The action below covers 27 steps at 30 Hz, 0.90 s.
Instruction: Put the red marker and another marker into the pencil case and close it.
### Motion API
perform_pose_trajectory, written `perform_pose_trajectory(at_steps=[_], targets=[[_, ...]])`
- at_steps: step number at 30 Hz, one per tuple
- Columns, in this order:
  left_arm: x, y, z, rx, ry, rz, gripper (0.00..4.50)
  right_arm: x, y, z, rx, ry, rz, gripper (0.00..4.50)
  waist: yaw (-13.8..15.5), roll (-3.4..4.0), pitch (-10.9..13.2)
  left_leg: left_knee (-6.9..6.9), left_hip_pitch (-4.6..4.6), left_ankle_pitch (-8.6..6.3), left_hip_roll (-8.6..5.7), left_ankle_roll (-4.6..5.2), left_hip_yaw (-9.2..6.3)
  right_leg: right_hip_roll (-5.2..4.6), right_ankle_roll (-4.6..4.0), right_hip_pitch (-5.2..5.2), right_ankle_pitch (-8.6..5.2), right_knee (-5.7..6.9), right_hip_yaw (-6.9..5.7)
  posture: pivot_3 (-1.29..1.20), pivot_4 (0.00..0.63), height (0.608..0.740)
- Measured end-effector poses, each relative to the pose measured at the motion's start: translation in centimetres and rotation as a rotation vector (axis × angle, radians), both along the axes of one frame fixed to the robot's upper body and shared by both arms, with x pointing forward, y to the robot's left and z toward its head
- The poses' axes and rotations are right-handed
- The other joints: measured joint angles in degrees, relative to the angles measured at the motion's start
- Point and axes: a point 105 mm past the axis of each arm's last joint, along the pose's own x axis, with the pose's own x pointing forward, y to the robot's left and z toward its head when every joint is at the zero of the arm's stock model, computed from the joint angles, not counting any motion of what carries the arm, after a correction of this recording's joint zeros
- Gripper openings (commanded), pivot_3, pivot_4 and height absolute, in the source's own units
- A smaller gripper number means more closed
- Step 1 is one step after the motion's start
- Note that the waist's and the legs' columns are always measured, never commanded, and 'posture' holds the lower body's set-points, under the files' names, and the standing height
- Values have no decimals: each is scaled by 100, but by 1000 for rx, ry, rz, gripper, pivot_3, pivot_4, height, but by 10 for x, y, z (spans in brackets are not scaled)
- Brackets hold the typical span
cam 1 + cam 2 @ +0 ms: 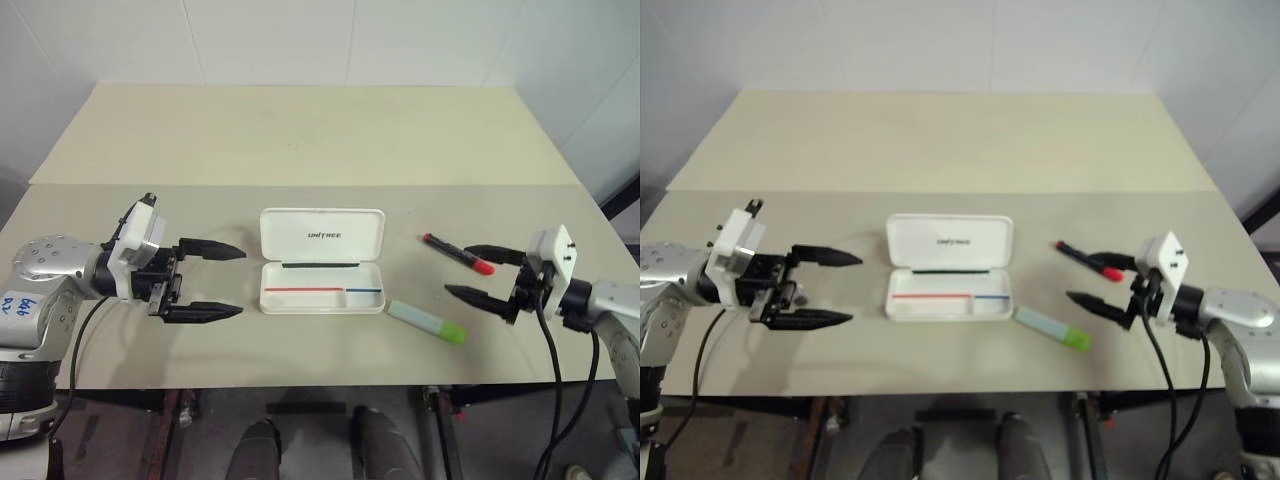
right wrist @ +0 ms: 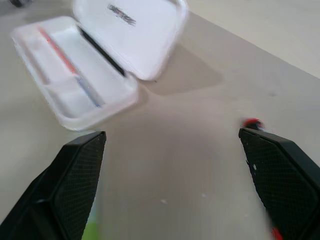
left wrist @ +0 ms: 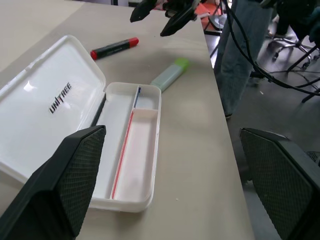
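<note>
Both grippers hang empty and wide apart over the desk (image 1: pixel 300 140), the open pencil case (image 1: pixel 322 260) between them.

Left of the case, the left gripper (image 1: pixel 211 281) points toward it with its fingers (image 1: pixel 205 312) spread wide, holding and touching nothing. The case lies open, lid back flat, its tray empty. Just right of the tray's near corner lies the green-capped marker (image 1: pixel 427 322), close beside the case. Further right, apart from the case, lies the red marker (image 1: pixel 457 254). Beyond it the right gripper (image 1: pixel 470 272) has fingers (image 1: pixel 472 296) fully spread, empty; its upper fingertip sits just by the red cap, though contact is unclear.
</note>
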Motion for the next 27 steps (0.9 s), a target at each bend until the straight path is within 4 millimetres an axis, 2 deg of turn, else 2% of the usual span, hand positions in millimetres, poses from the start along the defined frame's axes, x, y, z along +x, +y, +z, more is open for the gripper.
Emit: perform_pose_trajectory(at_steps=[2,8,10,17,20,22,27], targets=[[3,-5,6,-12,-26,-5,4477,13,-8,-3,-28,12,-16,4500,-11,0,0,-3,2,4,0,3,-1,1,-1,0,0,1,0,0,150,740],[6,-7,10,-27,-46,3,4477,34,-28,-16,-62,43,-59,4500,-31,4,3,-10,3,3,0,1,0,1,46,-4,25,11,0,0,150,740],[7,-7,11,-30,-52,4,4477,38,-30,-19,-73,48,-63,4500,-36,5,3,-15,4,3,0,1,-1,2,81,-5,43,12,-1,0,150,740],[8,-9,15,-40,-65,10,4477,52,-31,-43,-67,106,-93,4500,-44,7,4,-14,3,2,0,0,-1,1,83,-5,44,12,0,0,150,740],[10,-11,20,-46,-84,6,4500,57,-30,-47,-50,120,-105,3856,-62,7,4,-13,4,3,0,-1,-1,2,85,-4,45,12,0,0,150,740],[10,-12,23,-48,-96,3,4500,59,-31,-47,-49,118,-111,3230,-96,7,4,-13,5,3,0,-1,-1,2,86,-2,45,12,-1,0,150,740],[11,-14,24,-49,-99,-2,4500,61,-25,-48,-38,118,-85,1350,-166,7,4,-11,5,4,0,-2,-1,2,89,-1,47,14,0,0,150,740]])
